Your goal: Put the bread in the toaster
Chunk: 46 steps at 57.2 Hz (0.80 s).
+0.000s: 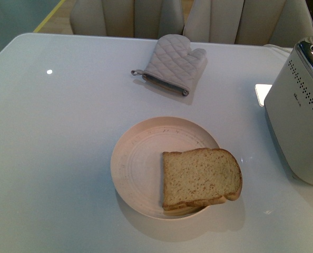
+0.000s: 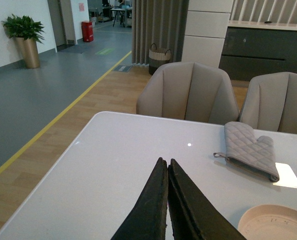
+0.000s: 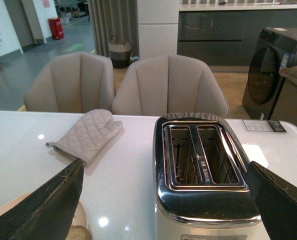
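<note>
On your white table (image 1: 51, 158), the bread (image 1: 201, 178) lay on the plate (image 1: 135, 163), overhanging its right edge, with the toaster (image 1: 299, 116) further right. Your right gripper (image 3: 164, 167) stood wide apart, your left gripper (image 2: 167, 165) pressed together. A hard pinch could tear the slice; a tilted approach could miss the toaster.

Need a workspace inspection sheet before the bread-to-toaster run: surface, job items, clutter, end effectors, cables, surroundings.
Surface: glossy white table, small glare spots.
Job's things: bread lies flat on the plate, overhanging its rim on the toaster side. The toaster is upright at the table's right, both slots empty.
Clutter: grey oven mitt lies flat beyond the plate.
End effectors: left end effector shut, holding nothing; right end effector open, empty, facing the toaster.
Cables: white cord at the table's back edge, behind the toaster.
Surroundings: beige chairs behind the table; potted plant and basket further off.
</note>
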{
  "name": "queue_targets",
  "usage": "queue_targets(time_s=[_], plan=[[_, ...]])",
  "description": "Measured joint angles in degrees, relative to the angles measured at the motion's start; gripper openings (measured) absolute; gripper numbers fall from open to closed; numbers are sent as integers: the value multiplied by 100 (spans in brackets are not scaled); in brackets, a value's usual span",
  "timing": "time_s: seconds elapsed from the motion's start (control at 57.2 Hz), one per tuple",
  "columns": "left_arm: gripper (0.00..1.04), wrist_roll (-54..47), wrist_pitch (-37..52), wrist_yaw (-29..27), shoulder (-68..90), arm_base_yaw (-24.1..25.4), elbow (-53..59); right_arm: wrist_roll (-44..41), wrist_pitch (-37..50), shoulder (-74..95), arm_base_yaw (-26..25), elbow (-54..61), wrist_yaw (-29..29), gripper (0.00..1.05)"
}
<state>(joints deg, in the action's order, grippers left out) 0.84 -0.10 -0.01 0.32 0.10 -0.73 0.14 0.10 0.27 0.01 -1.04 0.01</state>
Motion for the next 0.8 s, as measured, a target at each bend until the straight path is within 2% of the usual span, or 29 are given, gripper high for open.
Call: queue_targets(time_s=[0.14, 0.192, 0.245, 0.28, 0.349, 0.437, 0.612, 0.804], plan=[[32, 0, 0, 0, 0, 0, 0, 2, 0, 0, 0, 0, 0, 96], [46, 0, 0, 0, 0, 0, 0, 2, 0, 0, 0, 0, 0, 96], [60, 0, 0, 0, 0, 0, 0, 372, -859, 431, 315, -293, 933, 96], [66, -2, 0, -2, 0, 0, 0, 527, -1126, 693, 450, -380, 1252, 96], [81, -2, 0, -2, -2, 0, 0, 710, -1021, 1224, 713, -393, 1467, 96], [97, -2, 0, 0, -2, 0, 0, 809, -345, 1993, 984, -459, 1449, 96], [97, -17, 0, 0, -4, 0, 0, 1220, 1113, 4164, 1298, -778, 984, 96], [97, -17, 0, 0, -4, 0, 0, 2149, 2011, 6627, 1440, -1556, 260, 96]])
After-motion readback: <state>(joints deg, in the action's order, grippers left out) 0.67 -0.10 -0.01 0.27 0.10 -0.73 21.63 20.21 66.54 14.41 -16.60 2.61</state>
